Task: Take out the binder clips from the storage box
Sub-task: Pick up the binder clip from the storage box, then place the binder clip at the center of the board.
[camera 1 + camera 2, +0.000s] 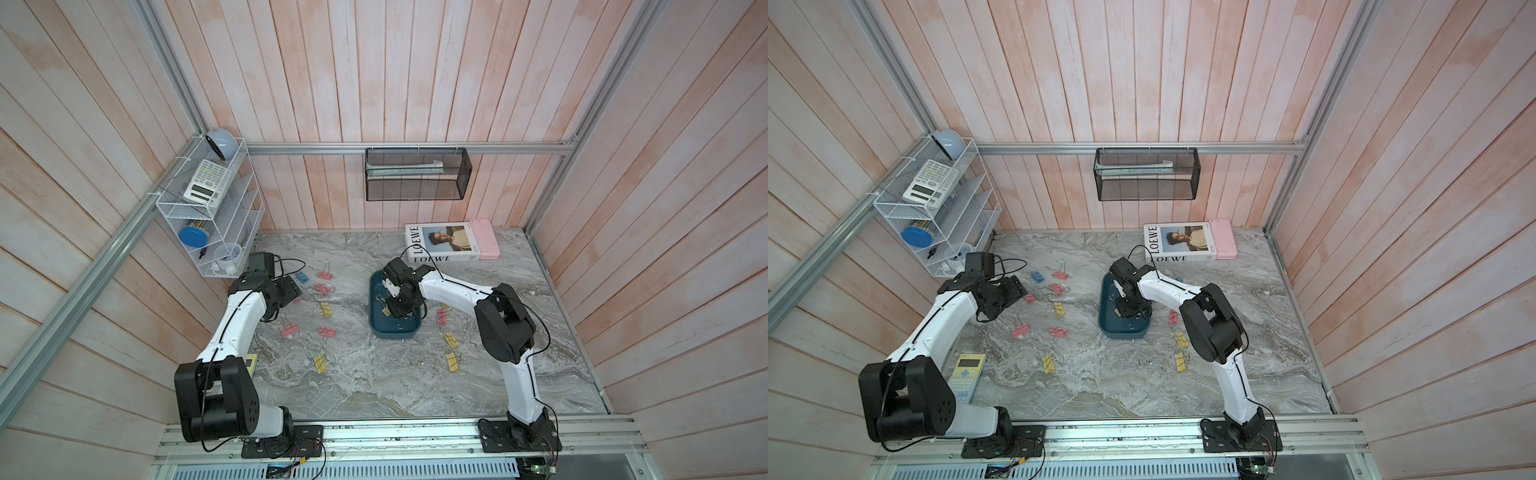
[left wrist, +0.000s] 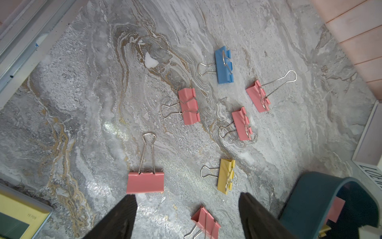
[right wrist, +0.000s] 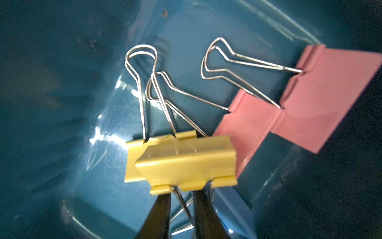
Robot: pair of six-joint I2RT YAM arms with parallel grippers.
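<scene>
In both top views the storage box [image 1: 376, 330] is sitting near the middle of the table [image 1: 374, 386]. The right claw [image 1: 397, 309] is reaching down into it and covering most of its contents. The right wrist view is supplying what is hidden there: two yellow binder clips, two pink ones and a blue one are lying in the box, with one yellow clip touching the nearer pink one. The jaws of this claw are standing nearly together on either side of that yellow clip's wire handle. A narrow gap is showing beside the wire, so whether they are pressing it cannot be told. The left claw [image 2: 187, 196] is hovering above the table with its jaws spread wide and nothing between them. The left wrist view is showing the loose binder clips [image 2: 189, 106] lying below it on the marble, mostly pink, with one blue clip [image 2: 224, 65] among them, and one corner of the box. The top views are adding three more clips [image 1: 451, 340] on the table on the robot's right of the box. In a top view a yellow calculator [image 1: 967, 376] is showing in full beside the left arm, while the left wrist view is catching only its corner.
</scene>
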